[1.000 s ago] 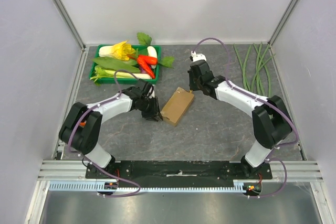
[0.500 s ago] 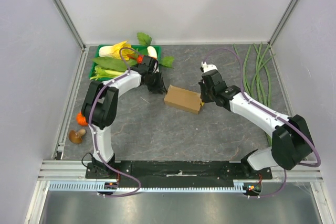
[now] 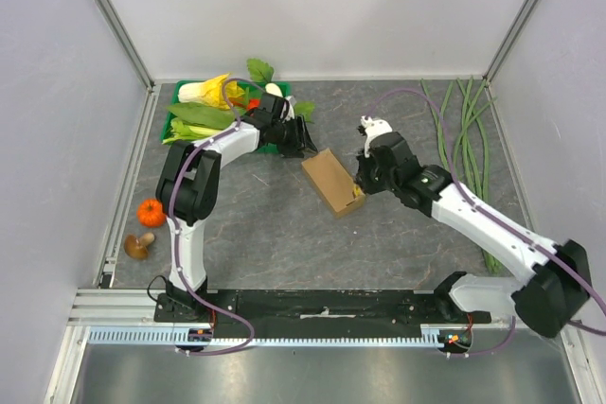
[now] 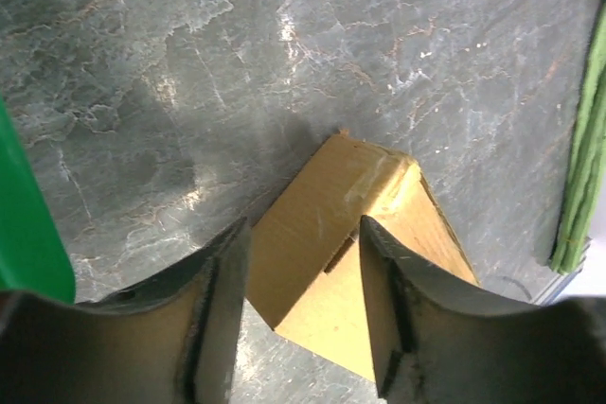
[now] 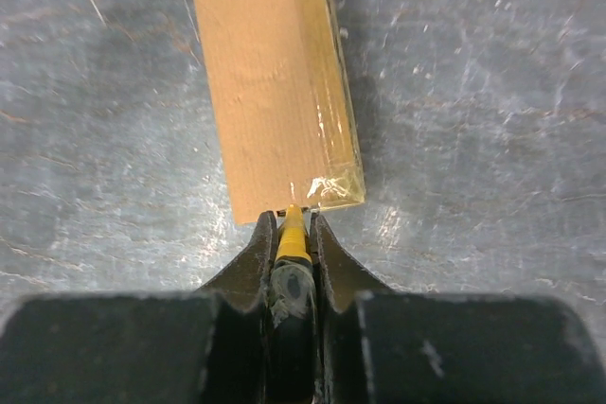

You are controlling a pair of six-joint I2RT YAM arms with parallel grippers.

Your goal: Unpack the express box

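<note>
2 grippers are working at the express box (image 3: 333,183), which is lying flat on the table (image 3: 284,243) between them, with clear tape wrapping the end nearest the right jaws. The right gripper (image 5: 292,219) is clamping a slim yellow tool (image 5: 292,243), its jaws closed tight on it. The tool's tip is hovering above the taped edge of the box straight ahead of the fingertips. The left gripper (image 4: 303,229) is hanging at the opposite end with its jaws partly apart and gripping nothing. 1 corner of the box is showing in the gap beyond its fingers, and I cannot tell whether they are touching the cardboard. The green tray (image 4: 28,234) is sitting just outside its left finger.

Judging by this, the tape-cutting step is only beginning, as the box is not yet open. The next move is calling for the tool to be drawn along the taped seam away from the right jaws. The left jaws would be steadying the far end so the light box is not sliding or turning under the push.
</note>
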